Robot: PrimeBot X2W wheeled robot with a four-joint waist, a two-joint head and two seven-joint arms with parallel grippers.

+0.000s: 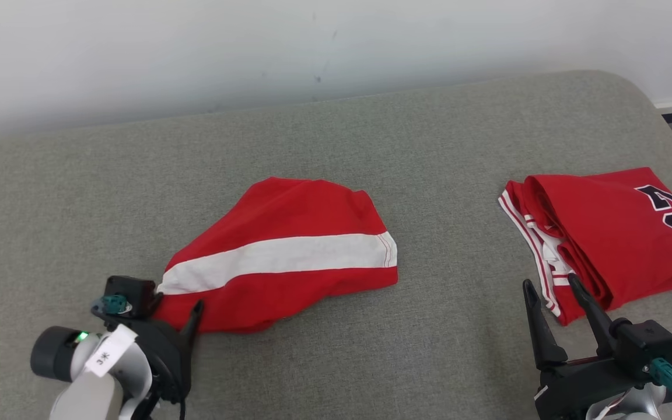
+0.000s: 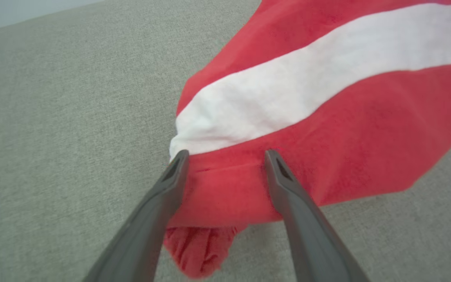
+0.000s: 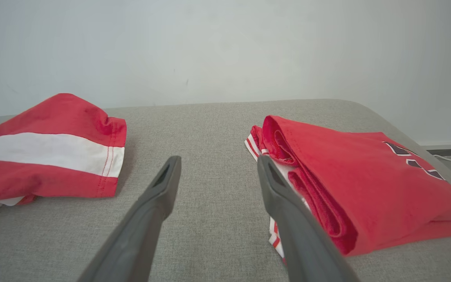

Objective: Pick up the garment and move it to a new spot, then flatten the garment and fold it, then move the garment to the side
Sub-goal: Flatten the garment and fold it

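Left end effector (image 2: 227, 154) wide over garment (image 1: 289, 256); right end effector (image 1: 549, 281) wide beside jersey (image 1: 604, 221).

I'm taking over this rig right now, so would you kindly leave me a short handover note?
Left gripper: open, fingers either side of the striped garment's bunched near-left corner; no grip yet.
Right gripper: open, empty, beside the left edge of the jersey.
Striped garment: crumpled, centre-left on the grey cushion. Jersey: folded, far right.
Done: nothing on the striped garment, which looks like the target.
Left: grasp, move, flatten, fold, set aside.
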